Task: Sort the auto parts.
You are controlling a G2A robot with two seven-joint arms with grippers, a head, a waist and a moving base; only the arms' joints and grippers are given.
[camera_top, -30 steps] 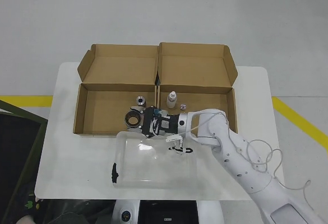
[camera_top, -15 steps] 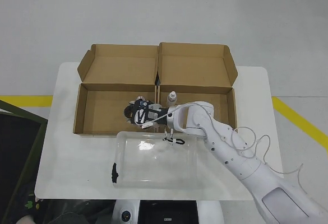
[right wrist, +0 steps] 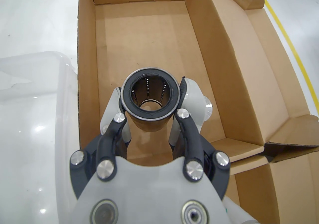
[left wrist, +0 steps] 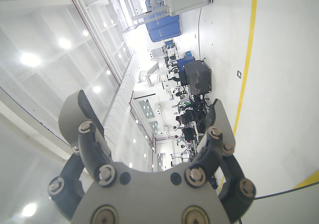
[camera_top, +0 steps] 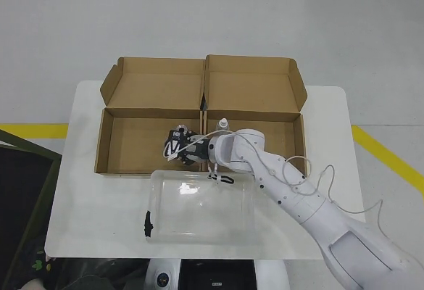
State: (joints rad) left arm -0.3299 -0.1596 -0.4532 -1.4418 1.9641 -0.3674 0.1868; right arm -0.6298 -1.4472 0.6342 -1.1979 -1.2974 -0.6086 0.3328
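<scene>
My right gripper [right wrist: 151, 93] is shut on a black cylindrical bearing [right wrist: 150, 96], its open bore with rows of small balls facing the wrist camera. It hangs over the left cardboard box [right wrist: 139, 35], near the box's right end. In the top view the right gripper [camera_top: 175, 145] and the bearing [camera_top: 169, 147] sit just left of the wall between the two boxes. A small silver part [right wrist: 208, 108] lies on the box floor beside one finger. My left gripper [left wrist: 148, 105] points out along the hall, open, with nothing between its fingers.
The right cardboard box [camera_top: 269, 134] holds a white bottle [camera_top: 224, 124]. A clear plastic bin [camera_top: 201, 206] stands in front of the boxes, with a small black part [camera_top: 147, 223] at its left side and another dark part [camera_top: 221, 178] near its back edge. Both box lids stand open behind.
My right gripper has carried the bearing a little farther back over the left box, and the arm's wrist has swung round toward the box divider.
</scene>
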